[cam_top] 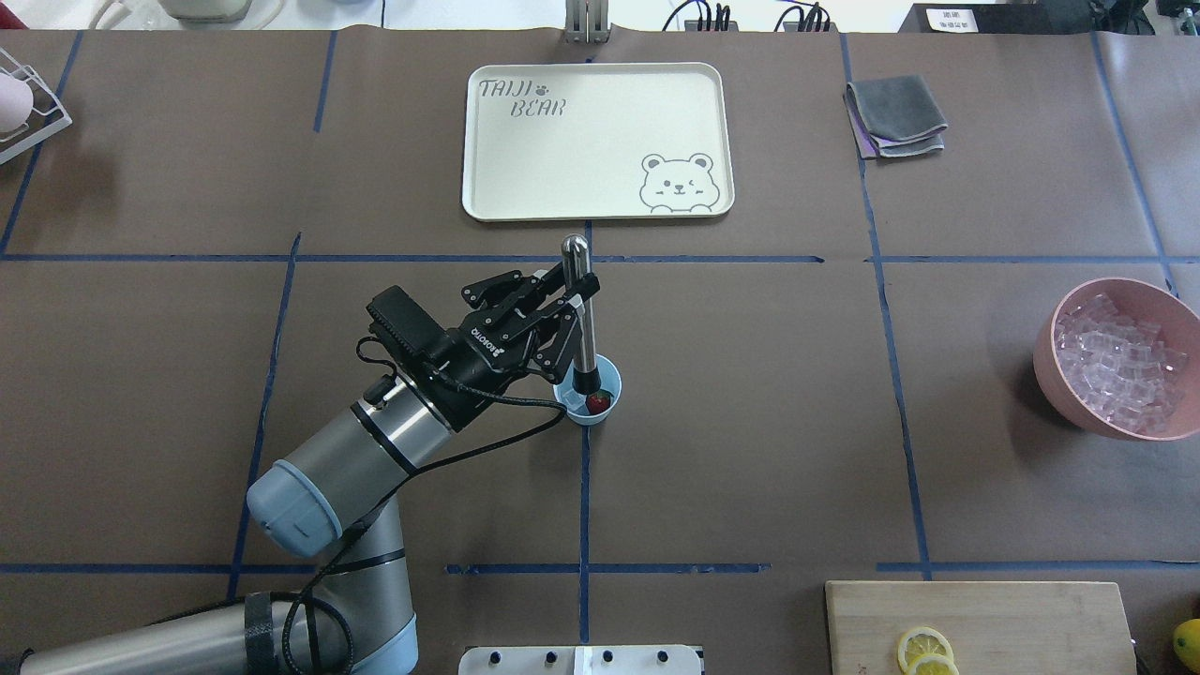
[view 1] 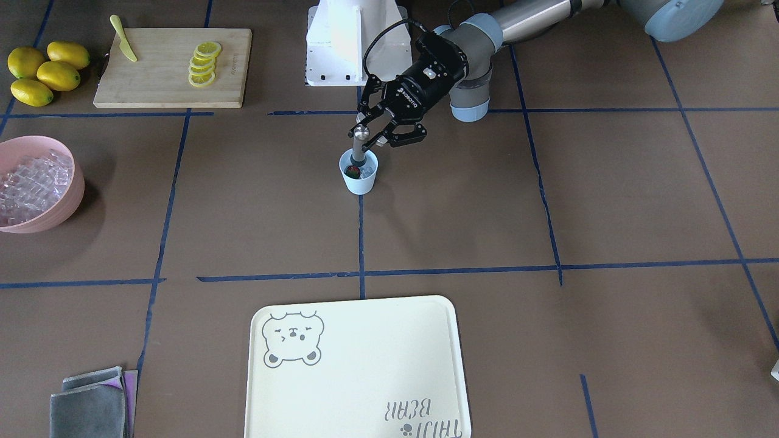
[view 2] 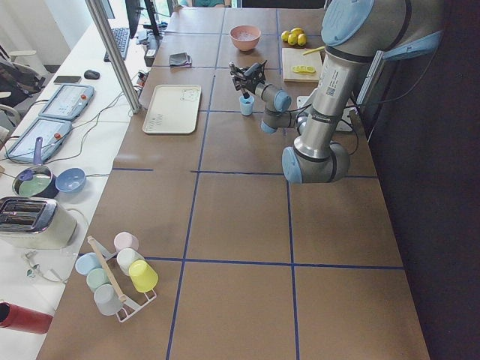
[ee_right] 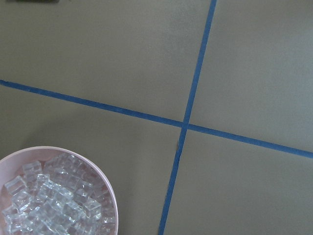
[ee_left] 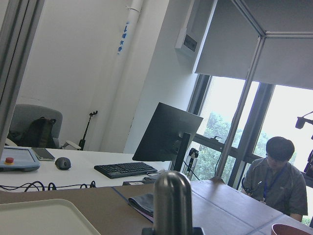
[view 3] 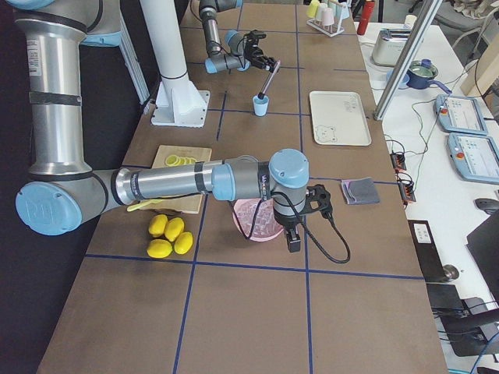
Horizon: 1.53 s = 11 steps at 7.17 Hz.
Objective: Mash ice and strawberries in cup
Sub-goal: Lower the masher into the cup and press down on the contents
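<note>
The left end effector is clamped around the upper part of a metal rod - a masher, slightly tilted, with its lower end inside the light-blue cup near the middle of the counter. 1 red strawberry lies in the cup beside the rod's tip. Clear ice cubes fill a pink bowl well apart, on the robot's right. The right end effector hangs over that bowl, open.
</note>
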{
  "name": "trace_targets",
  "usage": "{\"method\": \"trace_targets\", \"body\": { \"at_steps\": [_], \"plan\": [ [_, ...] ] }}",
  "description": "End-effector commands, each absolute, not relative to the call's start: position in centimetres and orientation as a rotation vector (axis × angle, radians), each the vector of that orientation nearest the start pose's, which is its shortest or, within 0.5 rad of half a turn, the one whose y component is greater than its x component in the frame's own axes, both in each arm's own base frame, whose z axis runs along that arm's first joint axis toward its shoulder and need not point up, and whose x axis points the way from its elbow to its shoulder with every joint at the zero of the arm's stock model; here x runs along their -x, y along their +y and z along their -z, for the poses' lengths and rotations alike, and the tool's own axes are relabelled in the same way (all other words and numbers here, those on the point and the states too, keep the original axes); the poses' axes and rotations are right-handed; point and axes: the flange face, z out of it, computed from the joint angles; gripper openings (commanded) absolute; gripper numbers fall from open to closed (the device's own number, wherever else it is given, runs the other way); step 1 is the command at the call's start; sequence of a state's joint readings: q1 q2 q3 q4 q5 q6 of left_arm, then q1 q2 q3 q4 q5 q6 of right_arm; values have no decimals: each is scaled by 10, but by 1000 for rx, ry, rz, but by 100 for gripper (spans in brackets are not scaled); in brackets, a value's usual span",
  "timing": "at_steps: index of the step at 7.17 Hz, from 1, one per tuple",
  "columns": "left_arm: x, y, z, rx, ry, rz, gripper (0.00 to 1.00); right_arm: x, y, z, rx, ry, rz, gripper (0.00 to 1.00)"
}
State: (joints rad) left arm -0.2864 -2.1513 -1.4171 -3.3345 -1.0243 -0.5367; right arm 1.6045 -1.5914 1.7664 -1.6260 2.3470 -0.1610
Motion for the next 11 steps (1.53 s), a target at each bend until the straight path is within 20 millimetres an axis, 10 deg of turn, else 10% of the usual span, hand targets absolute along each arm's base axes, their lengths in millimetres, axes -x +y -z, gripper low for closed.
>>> {"method": "trace_targets", "body": {
  "at_steps": [1, 11],
  "plan": [
    [-533, -339, -229, -1493, 1446, 164, 0, -80, -482, -579, -187, -762, 167, 99],
    [-554, -341, -243, -1476, 1408, 155, 0, -80, -483, -579, -186, -762, 167, 99]
  ]
}}
